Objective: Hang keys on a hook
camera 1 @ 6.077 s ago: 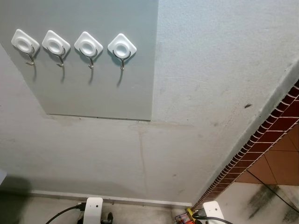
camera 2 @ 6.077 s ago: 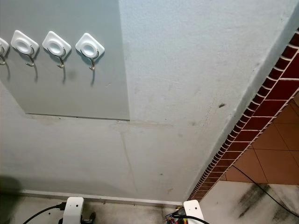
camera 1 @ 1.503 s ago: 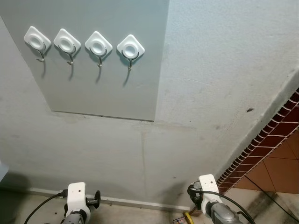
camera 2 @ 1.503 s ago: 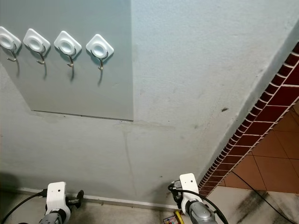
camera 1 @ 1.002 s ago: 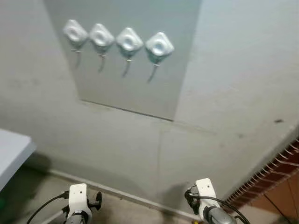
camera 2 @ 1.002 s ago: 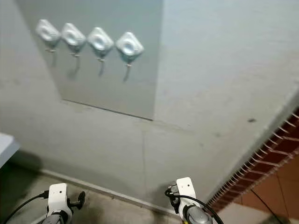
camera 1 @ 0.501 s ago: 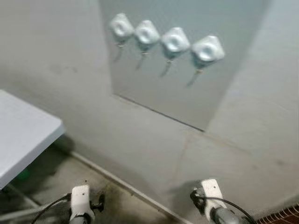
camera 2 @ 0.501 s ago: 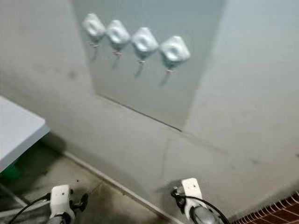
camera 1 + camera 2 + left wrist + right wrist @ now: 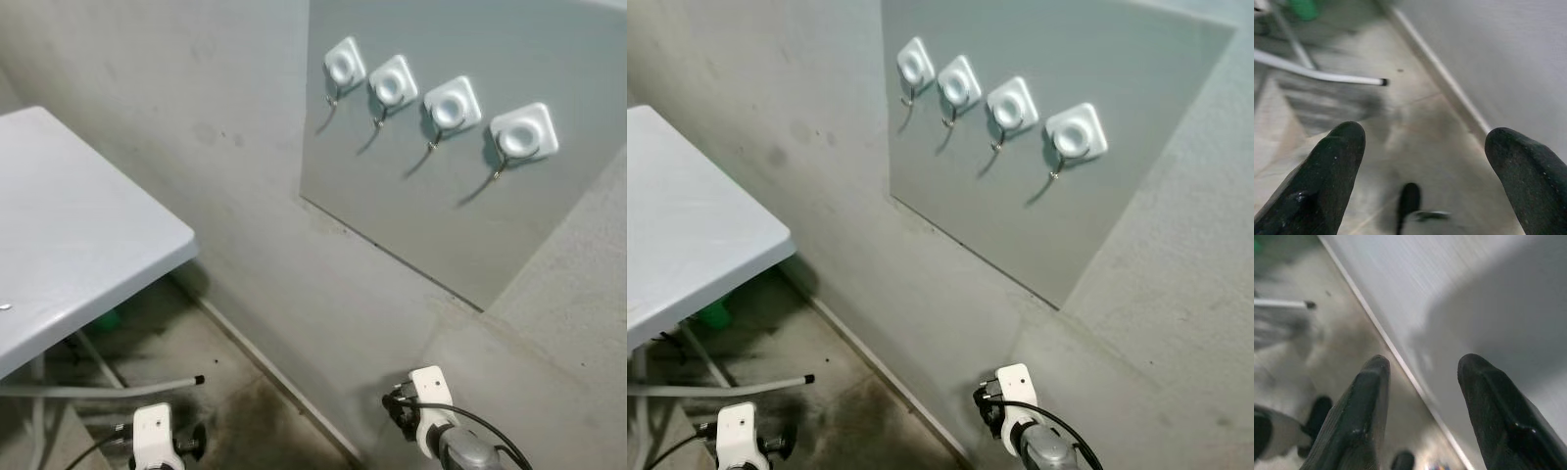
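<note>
A: So, grippers? We see the left gripper (image 9: pixel 1422 161) hanging low with its black fingers (image 9: pixel 1327 171) spread wide, nothing between them, just floor (image 9: pixel 1415 137) beyond. Right gripper (image 9: pixel 1422 396) is parted a bit less, also empty, pointing at the skirting line (image 9: pixel 1376 323) where wall meets floor.

B: Agreed. We can't find keys in any view. Hooks (image 9: pixel 432 107) sit high on the grey panel (image 9: pixel 431 206), four white pads in a row, all bare.

A: Edges: white table (image 9: pixel 69 235) corner juts out on our left, near the wall (image 9: pixel 216 127), a white tube leg (image 9: pixel 108 389) lying along the floor under it.

B: Open floor between table and wall; right wrist (image 9: pixel 431 397) sits just beside the wall.
</note>
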Robot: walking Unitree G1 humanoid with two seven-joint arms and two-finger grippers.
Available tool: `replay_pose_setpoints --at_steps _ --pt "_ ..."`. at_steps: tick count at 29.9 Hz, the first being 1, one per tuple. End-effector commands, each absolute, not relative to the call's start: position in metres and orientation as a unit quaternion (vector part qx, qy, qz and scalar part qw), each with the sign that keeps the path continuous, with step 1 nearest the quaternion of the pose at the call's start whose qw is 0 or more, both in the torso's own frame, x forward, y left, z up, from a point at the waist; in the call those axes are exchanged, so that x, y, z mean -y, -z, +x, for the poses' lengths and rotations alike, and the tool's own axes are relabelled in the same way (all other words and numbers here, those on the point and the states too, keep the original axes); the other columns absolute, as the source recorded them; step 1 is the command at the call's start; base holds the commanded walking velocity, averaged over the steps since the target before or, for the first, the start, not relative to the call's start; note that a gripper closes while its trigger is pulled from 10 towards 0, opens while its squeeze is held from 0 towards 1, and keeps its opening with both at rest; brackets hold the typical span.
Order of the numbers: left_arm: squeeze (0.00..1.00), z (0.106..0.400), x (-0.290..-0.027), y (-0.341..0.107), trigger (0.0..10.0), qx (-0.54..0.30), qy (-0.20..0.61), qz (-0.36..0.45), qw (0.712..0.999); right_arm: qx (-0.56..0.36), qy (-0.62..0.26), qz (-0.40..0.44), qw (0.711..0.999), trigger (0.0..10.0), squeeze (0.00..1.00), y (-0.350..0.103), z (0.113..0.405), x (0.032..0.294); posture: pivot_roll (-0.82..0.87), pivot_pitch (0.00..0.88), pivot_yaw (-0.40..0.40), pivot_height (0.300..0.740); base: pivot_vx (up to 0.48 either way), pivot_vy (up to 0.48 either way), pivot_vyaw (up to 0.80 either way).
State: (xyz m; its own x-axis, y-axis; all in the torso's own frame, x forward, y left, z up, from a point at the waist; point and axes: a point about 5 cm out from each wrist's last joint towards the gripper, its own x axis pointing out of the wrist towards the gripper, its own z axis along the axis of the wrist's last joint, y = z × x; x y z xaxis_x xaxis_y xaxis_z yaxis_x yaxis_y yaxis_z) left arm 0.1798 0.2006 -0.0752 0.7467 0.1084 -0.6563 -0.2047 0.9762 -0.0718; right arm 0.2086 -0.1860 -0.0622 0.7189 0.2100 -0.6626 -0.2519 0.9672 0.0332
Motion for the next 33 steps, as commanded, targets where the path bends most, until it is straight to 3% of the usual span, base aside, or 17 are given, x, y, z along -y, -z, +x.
replay_pose_setpoints --at_steps 1,6,33 --pt "0.0 0.1742 -0.1988 0.0783 10.0 -0.355 -0.08 -0.073 0.928 -0.362 -0.117 -0.025 0.925 10.0 0.0 0.0641 0.205 0.1901 -0.04 0.0 -0.053 0.74 0.0 0.0 0.0" --pt "0.0 0.1707 -0.1995 0.0805 10.0 -0.365 -0.085 -0.081 0.923 -0.364 -0.117 -0.024 0.924 10.0 0.0 0.0652 0.2025 0.1911 -0.03 0.0 -0.056 0.74 -0.224 -0.051 0.0" --pt "0.0 0.172 -0.203 0.0799 10.0 -0.365 -0.099 -0.092 0.921 -0.365 -0.111 -0.015 0.924 10.0 0.0 0.0668 0.1981 0.1939 -0.04 0.0 -0.056 0.74 -0.334 -0.296 0.0"
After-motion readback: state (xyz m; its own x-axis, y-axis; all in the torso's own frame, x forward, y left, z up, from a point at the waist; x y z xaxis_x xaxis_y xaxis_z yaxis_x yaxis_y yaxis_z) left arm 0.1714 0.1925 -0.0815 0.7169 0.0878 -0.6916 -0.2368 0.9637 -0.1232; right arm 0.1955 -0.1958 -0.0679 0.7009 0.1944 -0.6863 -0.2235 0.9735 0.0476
